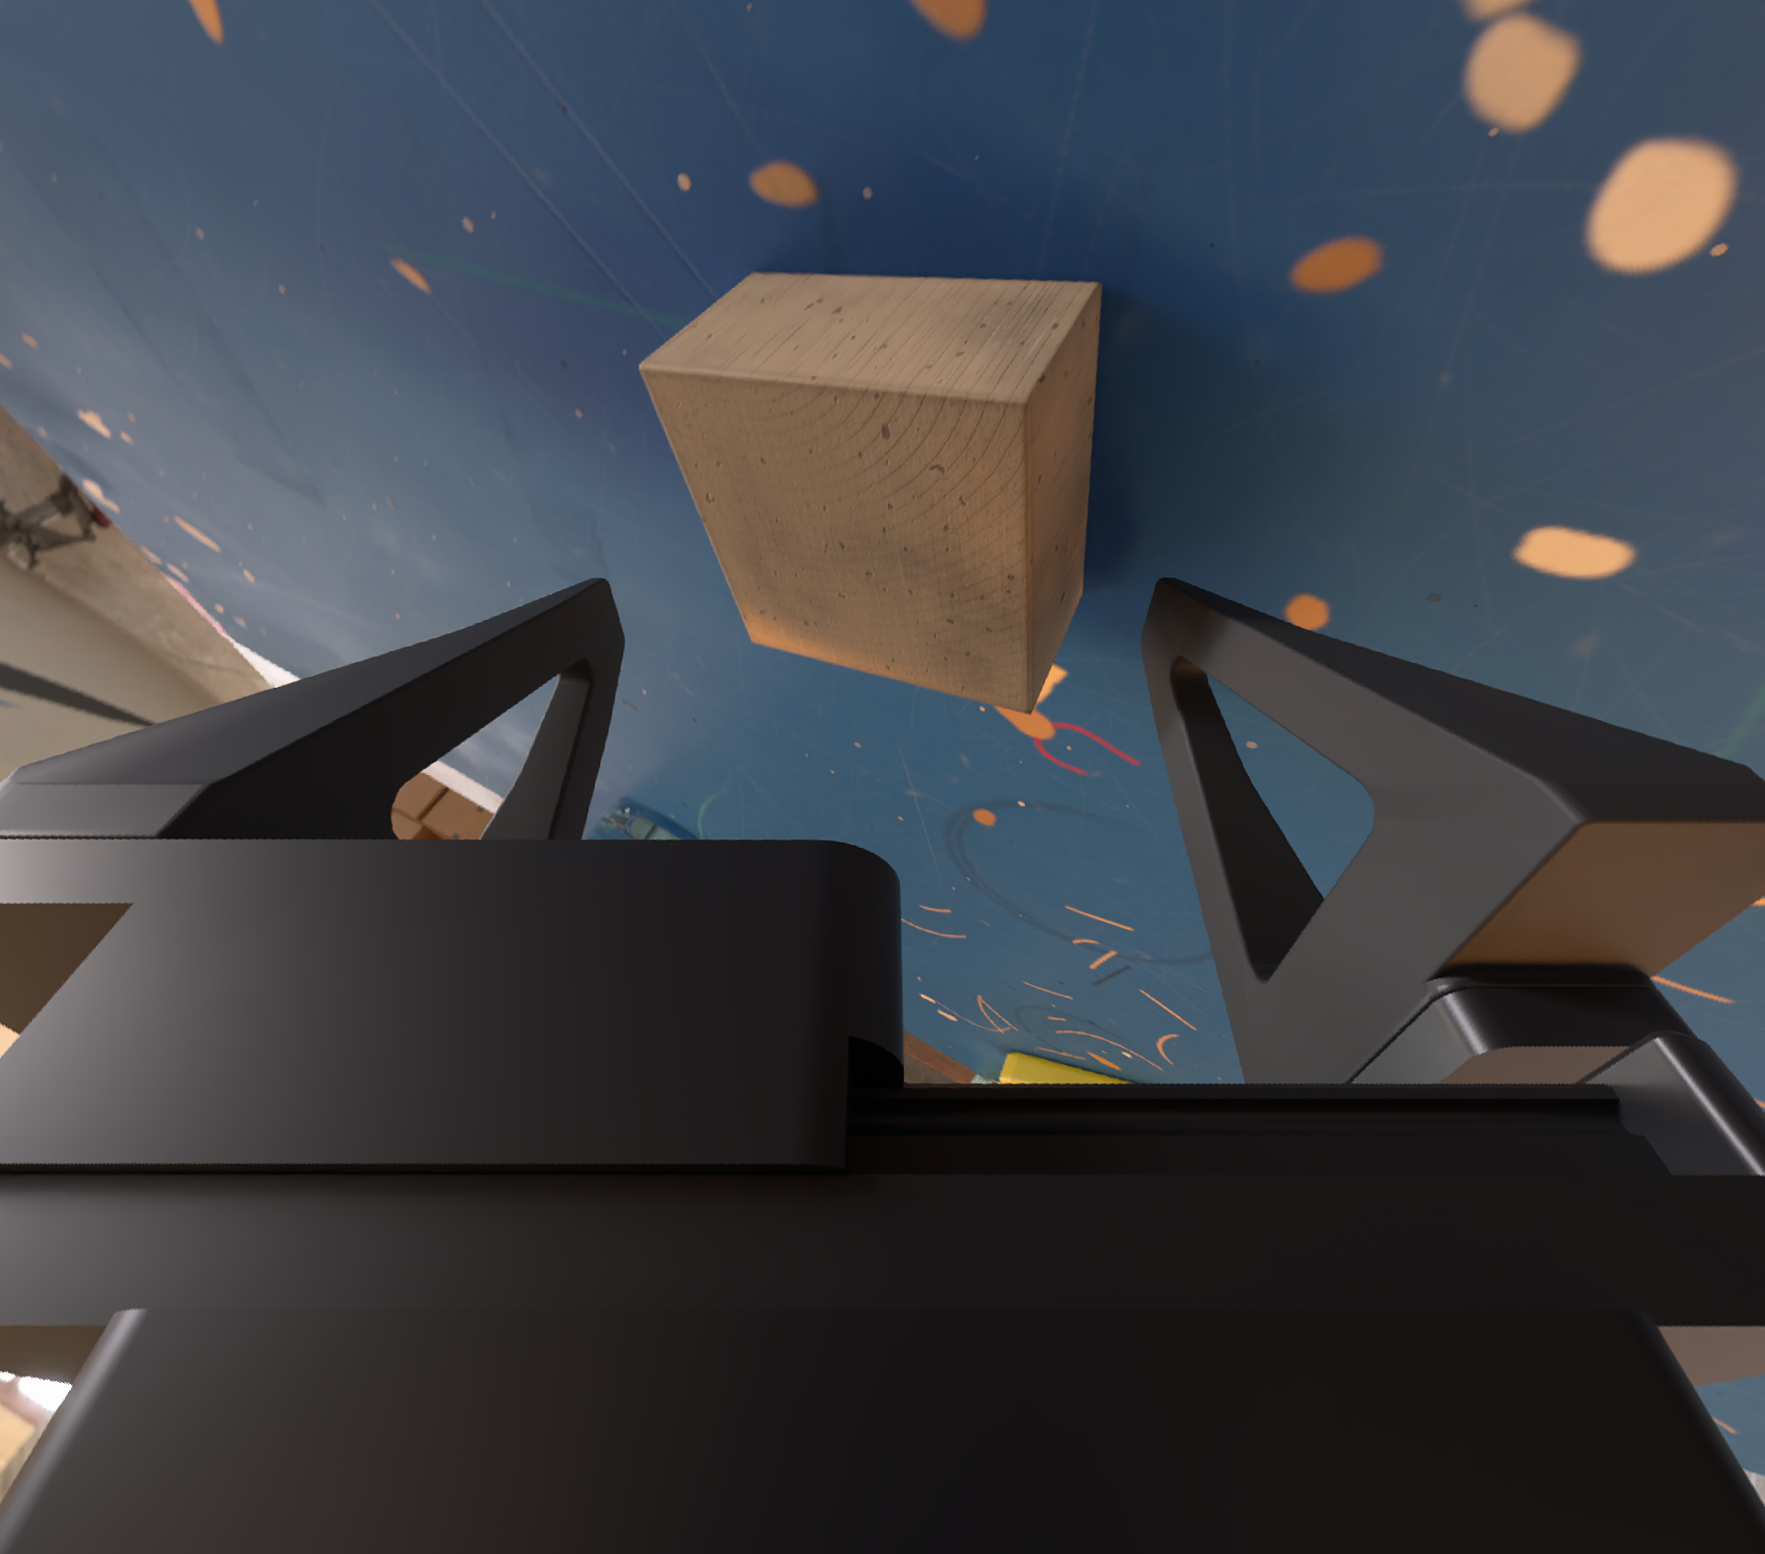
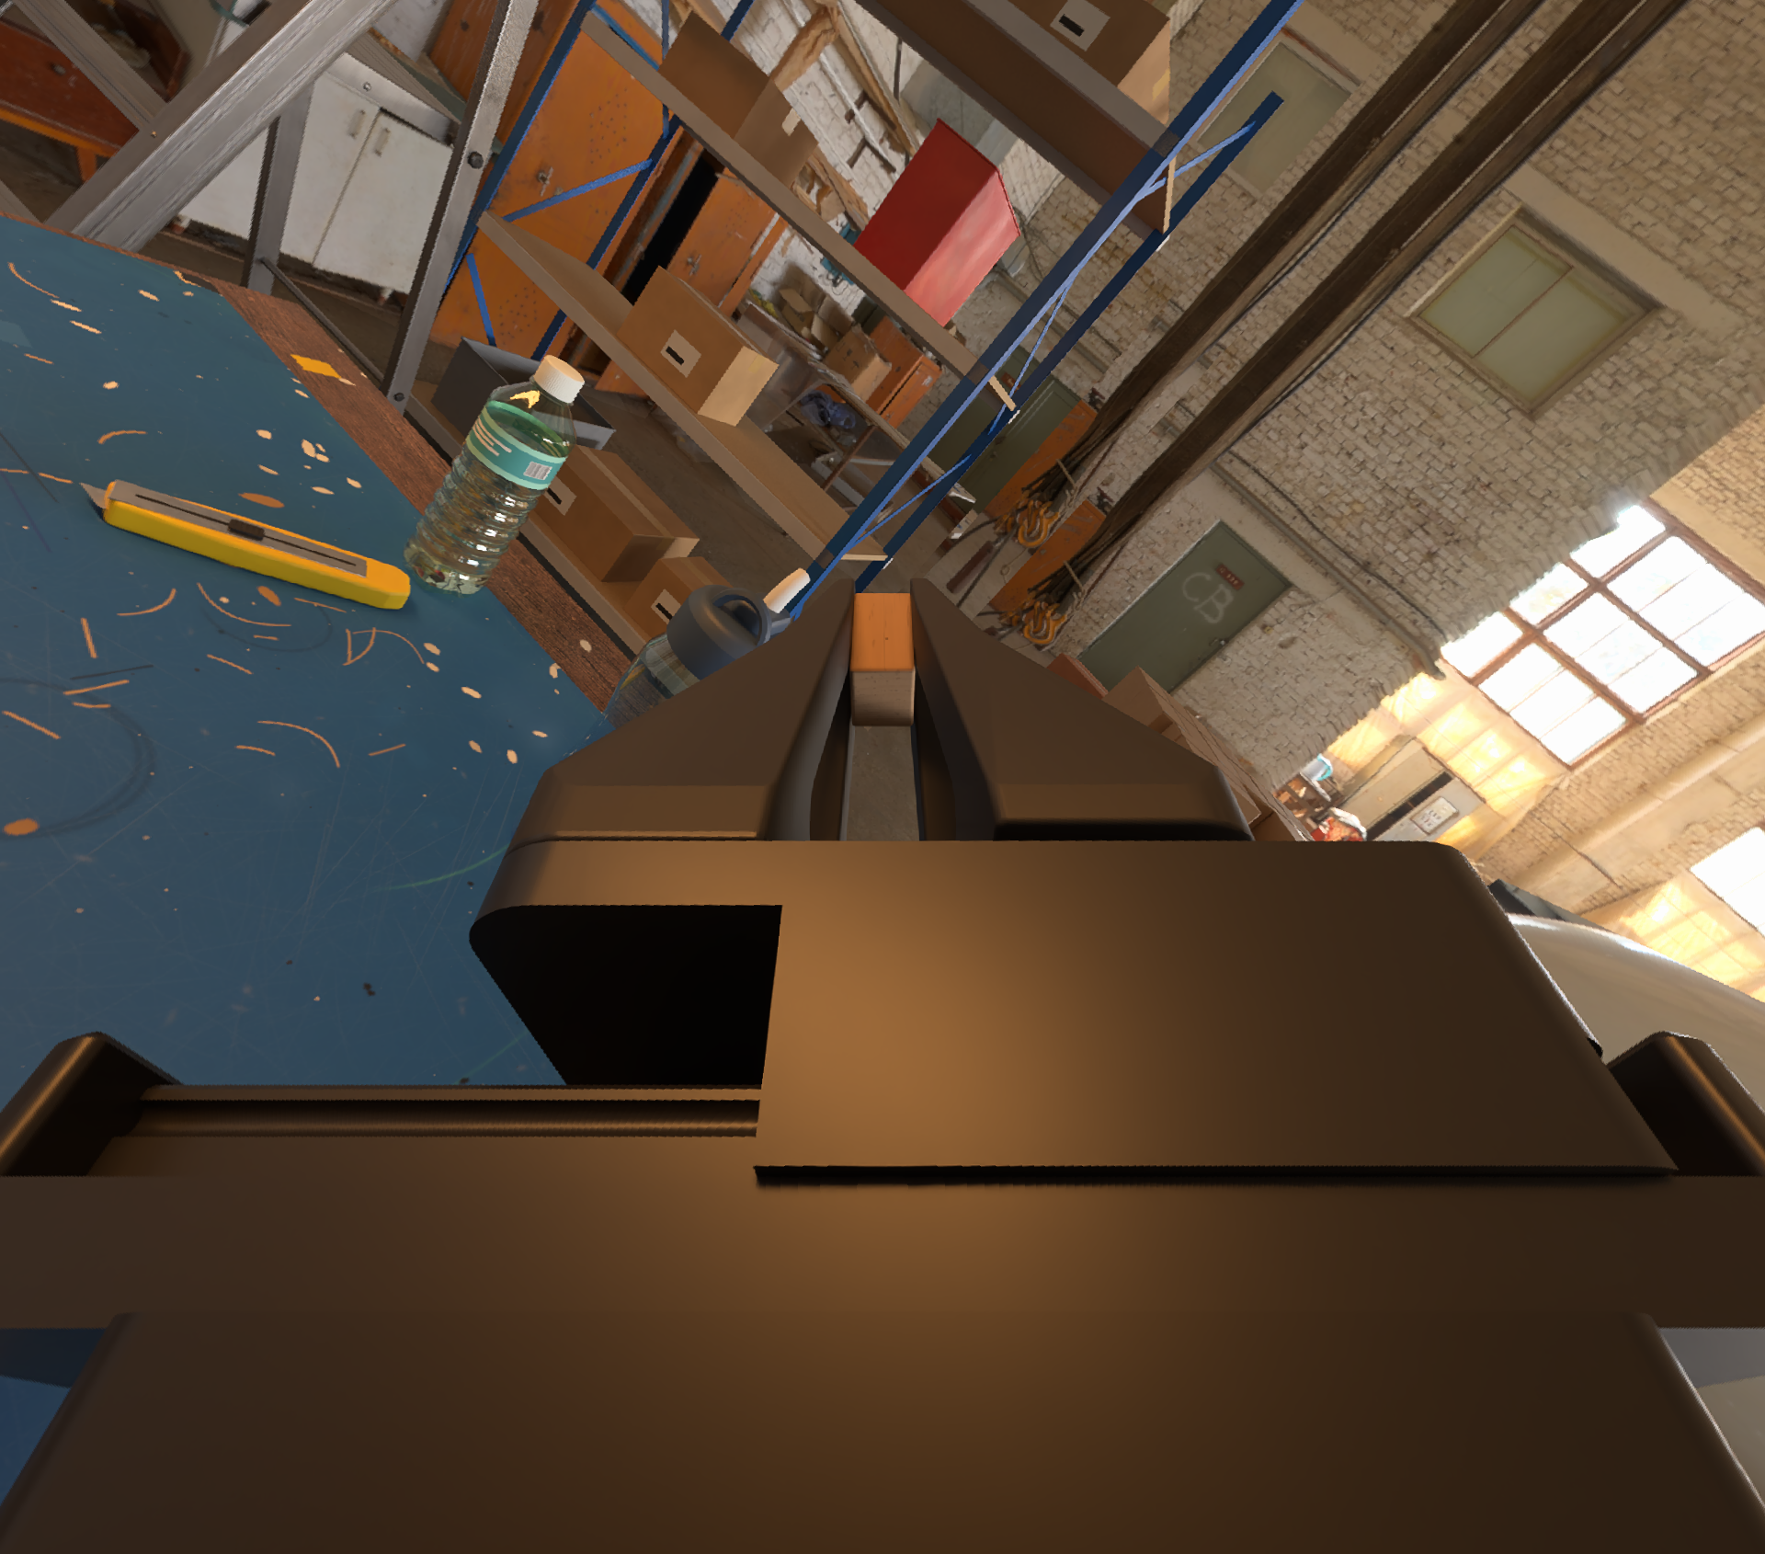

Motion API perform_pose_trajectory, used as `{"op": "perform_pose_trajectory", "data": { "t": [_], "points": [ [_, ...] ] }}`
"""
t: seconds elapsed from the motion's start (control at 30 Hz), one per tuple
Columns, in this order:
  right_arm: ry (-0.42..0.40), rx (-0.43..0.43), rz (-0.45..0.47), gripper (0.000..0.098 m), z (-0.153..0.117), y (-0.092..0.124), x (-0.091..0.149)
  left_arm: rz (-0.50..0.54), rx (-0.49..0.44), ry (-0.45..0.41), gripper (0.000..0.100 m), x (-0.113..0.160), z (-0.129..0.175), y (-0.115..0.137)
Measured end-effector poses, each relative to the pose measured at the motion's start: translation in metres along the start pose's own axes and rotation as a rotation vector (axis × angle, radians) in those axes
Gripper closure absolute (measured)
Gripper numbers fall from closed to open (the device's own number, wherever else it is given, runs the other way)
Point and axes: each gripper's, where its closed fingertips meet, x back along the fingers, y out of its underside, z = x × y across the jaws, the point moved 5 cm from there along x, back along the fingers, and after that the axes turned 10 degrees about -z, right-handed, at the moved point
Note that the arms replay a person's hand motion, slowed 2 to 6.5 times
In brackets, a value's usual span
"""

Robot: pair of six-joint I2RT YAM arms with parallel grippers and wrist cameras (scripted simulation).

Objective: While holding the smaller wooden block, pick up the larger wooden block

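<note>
In the left wrist view the larger wooden block (image 1: 888, 486) is a pale cube resting on the blue table (image 1: 382, 171). My left gripper (image 1: 883, 610) is open, its two black fingers spread wide just short of the block, one on each side of its near end. In the right wrist view my right gripper (image 2: 881, 648) is shut on the smaller wooden block (image 2: 881, 653), a thin pale piece pinched between the two fingers. It is held up off the table and tilted toward the room.
In the right wrist view a yellow utility knife (image 2: 253, 543) lies on the blue table (image 2: 239, 839) beside a clear water bottle (image 2: 497, 486) near the table edge. A dark-capped bottle (image 2: 712, 634) stands just left of the right fingers. Shelving with boxes stands beyond.
</note>
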Motion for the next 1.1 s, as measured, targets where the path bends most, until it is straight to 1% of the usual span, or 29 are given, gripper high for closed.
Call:
{"op": "perform_pose_trajectory", "data": {
  "t": [0.2,0.3,0.43,0.53,0.63,0.83,1.1],
  "points": [
    [-0.002,0.026,-0.007,0.0885,0.001,0.002,0.004,0.033,-0.076,0.056,0.006,-0.008,0.000,-0.006],
    [-0.001,0.030,-0.004,0.0885,0.003,0.002,0.006,0.050,-0.109,0.076,0.009,-0.010,0.000,-0.008],
    [-0.007,0.013,0.015,0.0885,0.006,0.001,0.008,0.072,-0.144,0.087,0.011,-0.011,-0.002,-0.010],
    [-0.014,-0.004,0.022,0.0885,0.008,0.004,0.009,0.083,-0.168,0.099,0.016,-0.012,-0.001,-0.010],
    [-0.017,-0.014,0.023,0.0885,0.009,0.007,0.009,0.092,-0.183,0.104,0.024,-0.012,-0.004,-0.010],
    [-0.024,-0.022,0.031,0.0885,0.010,0.010,0.009,0.106,-0.171,0.138,0.028,-0.013,-0.007,-0.011],
    [-0.040,-0.028,0.044,0.0885,0.010,0.012,0.009,0.121,-0.080,0.230,0.031,-0.016,-0.009,-0.012]
  ]
}}
